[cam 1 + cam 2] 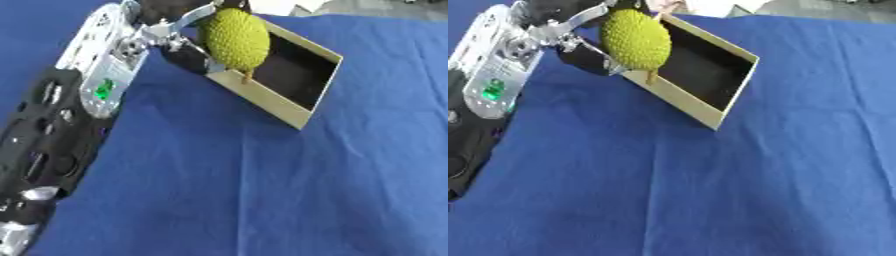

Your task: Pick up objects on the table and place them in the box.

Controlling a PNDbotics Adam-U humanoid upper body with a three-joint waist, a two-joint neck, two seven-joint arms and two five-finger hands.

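A bumpy yellow-green fruit (234, 40) with a short brown stem pointing down hangs over the near-left rim of the box (289, 107). The box is shallow, tan-walled and dark inside, lying askew on the blue cloth. My left hand (179, 25) comes in from the upper left, its fingers curled round the top and left side of the fruit. The long black and silver left arm (61, 125) runs down the left side. The right hand shows in neither view.
Blue cloth (262, 190) covers the table, with wide open room in front of and to the right of the box. Pale things (284, 6) lie beyond the far edge of the cloth.
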